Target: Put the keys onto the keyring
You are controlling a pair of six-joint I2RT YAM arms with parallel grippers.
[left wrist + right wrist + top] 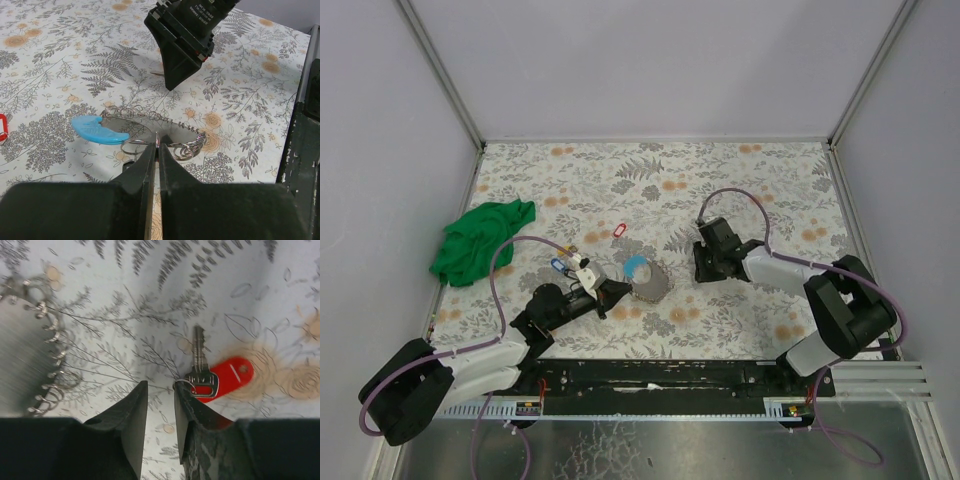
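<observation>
I see my left gripper (pixel 158 150) clamped on the keyring (pixel 100 131). My right gripper (pixel 160 387), jaws slightly parted and empty, stands just beside a red-tagged key (pixel 200 372). A green cloth (pixel 480 242) lies well left.

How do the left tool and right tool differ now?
The left tool is shut, pinching the keyring; the right tool is open and holds nothing. The left tool is at the keyring; the right tool is beside a red-tagged key. Both are black, only the right one low over the table.

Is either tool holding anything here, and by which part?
Left tool pinches the keyring by its thin wire rim, beside the blue arc. Right tool holds nothing; a red-tagged key lies beside it.
</observation>
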